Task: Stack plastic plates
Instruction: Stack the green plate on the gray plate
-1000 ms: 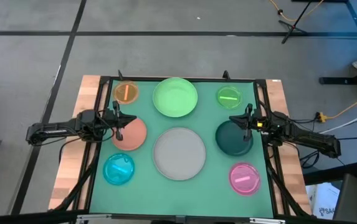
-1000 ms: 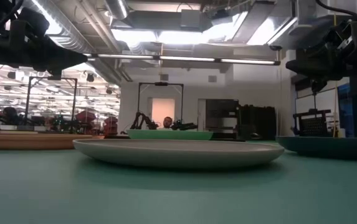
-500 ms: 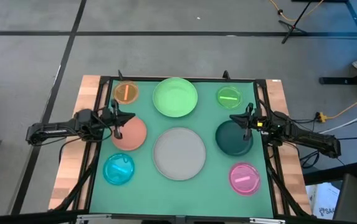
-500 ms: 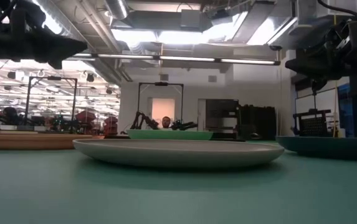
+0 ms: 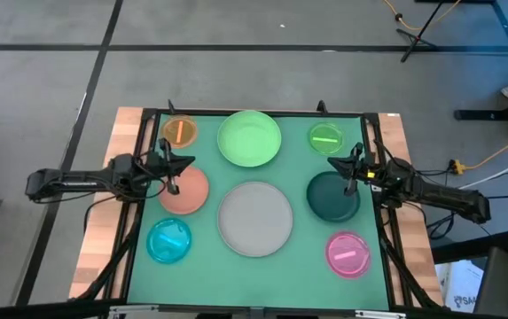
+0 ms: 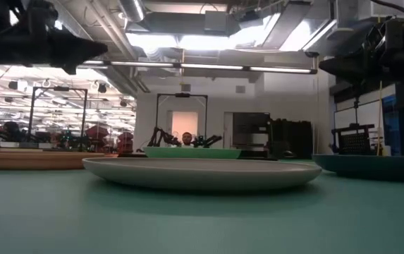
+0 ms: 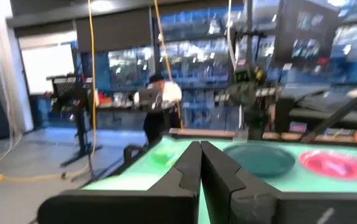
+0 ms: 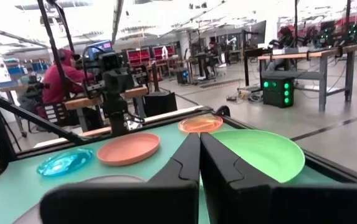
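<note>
No stacking yet. Left end effector [image 5: 173,175] over salmon plate [image 5: 184,191], right end effector [image 5: 352,174] over dark green plate [image 5: 332,198], both clenched, empty. Next: open, descend.

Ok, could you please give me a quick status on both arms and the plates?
Left gripper jaws shut, over the salmon plate's edge. Right gripper jaws shut, over the dark green plate. All eight plates lie separate, none stacked. Nothing in the way.

Eight plates [image 5: 254,218] apart on mat [image 5: 255,269]
</note>
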{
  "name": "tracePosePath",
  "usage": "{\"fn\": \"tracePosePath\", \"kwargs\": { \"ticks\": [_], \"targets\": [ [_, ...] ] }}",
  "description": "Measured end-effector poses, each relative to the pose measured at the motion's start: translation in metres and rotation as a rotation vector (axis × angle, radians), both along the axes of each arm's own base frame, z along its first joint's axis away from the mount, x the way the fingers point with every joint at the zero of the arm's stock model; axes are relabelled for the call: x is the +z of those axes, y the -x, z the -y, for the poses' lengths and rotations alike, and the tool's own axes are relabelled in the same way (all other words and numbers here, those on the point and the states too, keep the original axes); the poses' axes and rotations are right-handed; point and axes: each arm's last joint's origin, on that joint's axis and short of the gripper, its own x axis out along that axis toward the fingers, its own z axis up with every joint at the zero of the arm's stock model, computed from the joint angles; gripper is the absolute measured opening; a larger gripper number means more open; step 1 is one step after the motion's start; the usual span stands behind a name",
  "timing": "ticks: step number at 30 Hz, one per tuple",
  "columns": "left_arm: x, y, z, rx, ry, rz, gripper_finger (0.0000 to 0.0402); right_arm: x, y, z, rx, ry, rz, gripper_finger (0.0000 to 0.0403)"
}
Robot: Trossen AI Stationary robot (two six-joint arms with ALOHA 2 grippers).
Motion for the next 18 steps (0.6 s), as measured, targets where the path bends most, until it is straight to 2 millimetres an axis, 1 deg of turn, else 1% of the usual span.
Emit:
{"fn": "tracePosePath", "kwargs": {
  "ticks": [2, 6, 9, 13, 18],
  "targets": [
    [-0.002, -0.004, -0.001, 0.007, 0.006, -0.029, 0.0002, 0.0, -0.002, 0.0, 0.0, 0.0, -0.003, 0.0005],
    [-0.002, -0.011, -0.001, -0.002, 0.009, -0.027, 0.0002, 0.001, -0.006, 0.001, 0.0, 0.0, 0.005, 0.0005],
    [-0.005, -0.015, -0.002, 0.01, 0.006, -0.062, 0.0002, 0.006, -0.008, 0.002, -0.001, 0.012, 0.054, 0.0005],
    [-0.007, -0.02, -0.002, -0.044, 0.035, -0.058, 0.0002, 0.009, -0.014, 0.002, 0.034, 0.023, 0.081, 0.0005],
    [-0.01, -0.025, -0.003, -0.03, 0.058, -0.069, 0.0002, 0.008, -0.025, 0.006, -0.001, 0.042, -0.012, 0.0005]
  ]
}}
